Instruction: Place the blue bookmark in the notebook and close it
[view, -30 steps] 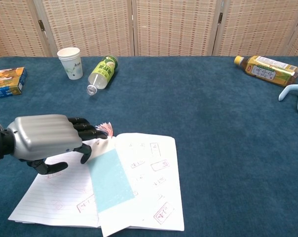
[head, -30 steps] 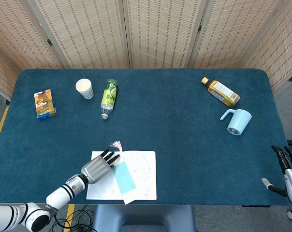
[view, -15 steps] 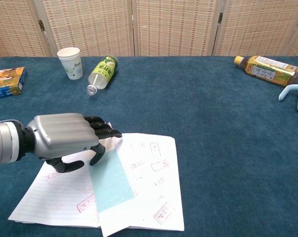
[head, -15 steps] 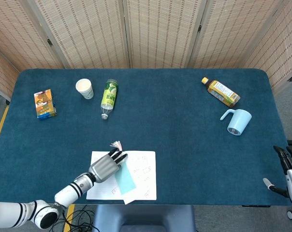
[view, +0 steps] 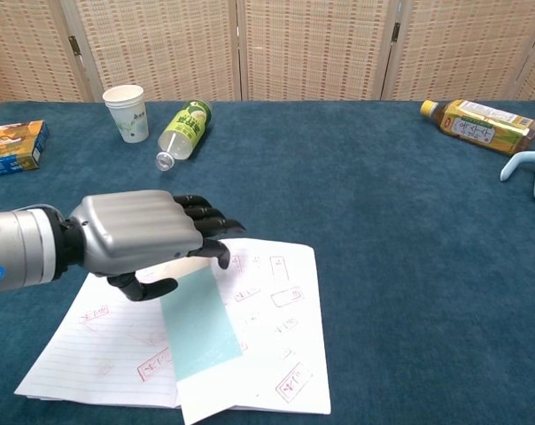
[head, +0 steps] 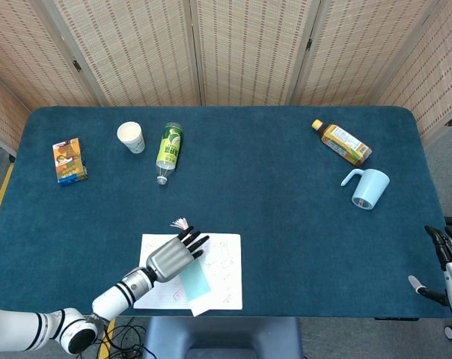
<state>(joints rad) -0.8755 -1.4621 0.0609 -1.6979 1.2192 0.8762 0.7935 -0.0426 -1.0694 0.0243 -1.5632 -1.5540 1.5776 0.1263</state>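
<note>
one open notebook (view: pixel 259 328) lies near the front edge of the blue table (head: pixel 286 202), with the blue bookmark (view: pixel 197 323) lying flat along its middle fold. the left hand (view: pixel 148 235) hovers over the bookmark's upper end, palm down, fingers spread and holding nothing. the right hand (head: pixel 450 258) sits at the table's far right edge, well apart, and whether it is open i cannot tell.

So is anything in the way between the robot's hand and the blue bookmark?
Nothing visible is. The left hand hovers right over the top end of the blue bookmark, which lies on the open notebook. No other thing sits on the pages between them.
</note>
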